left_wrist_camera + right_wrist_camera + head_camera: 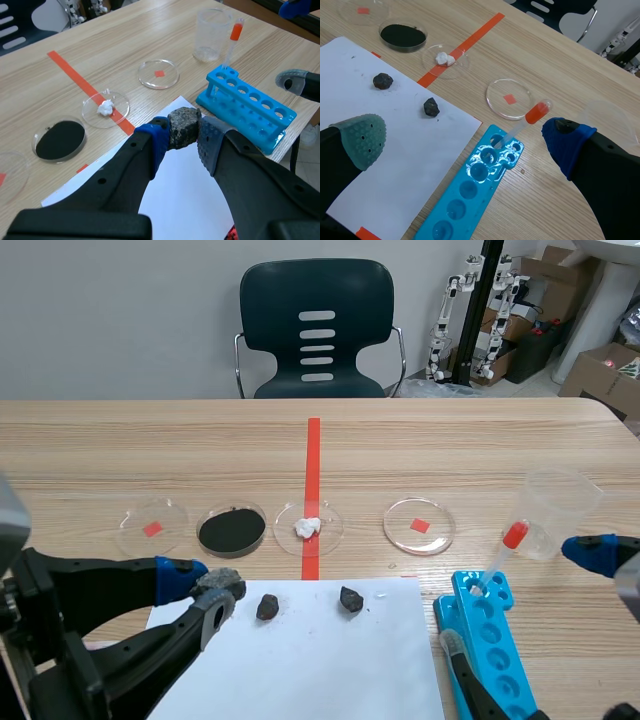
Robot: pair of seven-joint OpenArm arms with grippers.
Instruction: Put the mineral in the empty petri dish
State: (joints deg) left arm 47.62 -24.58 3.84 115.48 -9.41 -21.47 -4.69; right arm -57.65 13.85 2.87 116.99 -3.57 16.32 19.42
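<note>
My left gripper (212, 592) is shut on a rough grey mineral (222, 584), held above the left edge of the white paper (300, 660). The left wrist view shows the mineral (184, 126) pressed between the blue and grey pads. Two dark minerals (267, 607) (350, 599) lie on the paper. An empty petri dish (419, 525) sits right of the tape line, and another empty one (152, 526) at the far left. My right gripper (465, 140) is open above the blue rack (475, 185), with nothing between its fingers.
Between the empty dishes stand a dish of black powder (232, 530) and a dish holding a white lump (308, 527). A clear beaker (553, 512) stands at the right. A red-bulbed pipette (505, 545) leans in the rack (490, 635). A chair (317, 330) stands behind the table.
</note>
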